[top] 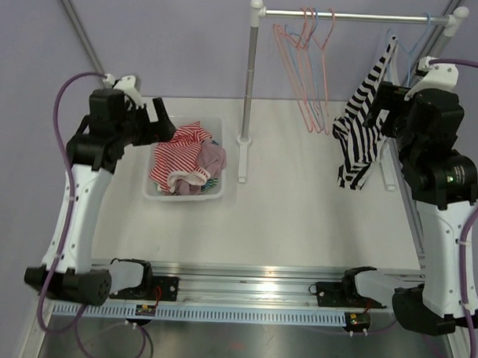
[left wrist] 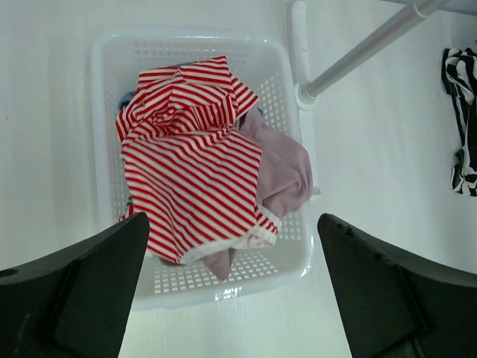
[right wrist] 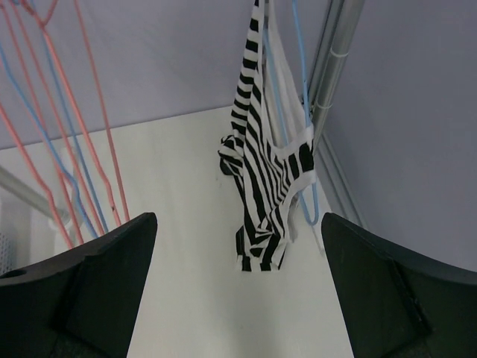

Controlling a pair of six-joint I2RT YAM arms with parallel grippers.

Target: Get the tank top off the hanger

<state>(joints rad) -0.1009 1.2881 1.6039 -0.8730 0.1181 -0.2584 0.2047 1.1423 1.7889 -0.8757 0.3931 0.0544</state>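
right wrist view: one black-and-white striped tank top [right wrist: 264, 186] hangs on a blue hanger [right wrist: 302, 112] at the right end of the rail [top: 347, 16], just ahead of my right gripper [right wrist: 238, 224], whose fingers are spread wide and clear of the cloth. my left gripper [left wrist: 232, 220], also spread, hovers over one white basket [left wrist: 104, 60] holding a red-striped garment [left wrist: 186, 164] and a pink garment [left wrist: 287, 168].

You'll see white shells and black joint housings on the left arm [top: 77, 205] and right arm [top: 445, 241], looping purple cables [top: 58, 118], and matte black wedge fingers [left wrist: 82, 291].
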